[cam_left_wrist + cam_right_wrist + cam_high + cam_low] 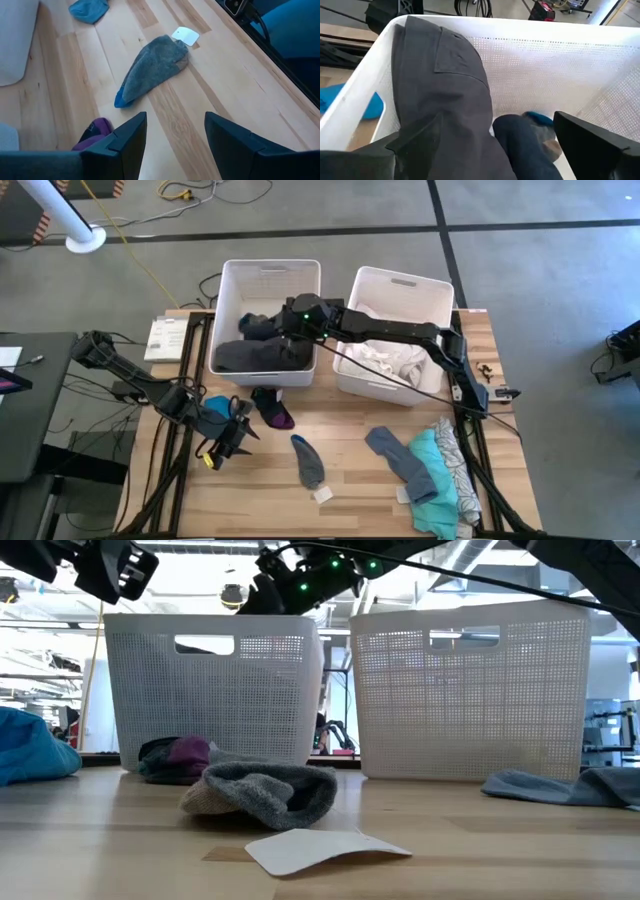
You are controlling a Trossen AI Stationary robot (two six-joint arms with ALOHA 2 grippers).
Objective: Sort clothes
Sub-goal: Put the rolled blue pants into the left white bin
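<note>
Fingers [415,145] of right gripper [495,142] spread wide, empty; below them dark grey garment [440,85], creased, lying inside bin.

A robotics lab or workshop: the wooden table [350,480] stands on a bare concrete floor [540,270] marked with dark tape, loose cables [185,194] beyond it, open industrial ceiling [200,590] behind it.

Two white mesh bins [398,290]: one holds dark grey clothes [262,356], the other white garments [385,360]. On pale wood table [350,480]: grey sock with blue toe [150,70], black-and-purple piece [272,410], bright blue cloth [220,408]. At four o'clock, teal garment [432,470] beside white fabric with dark pattern [456,465].
</note>
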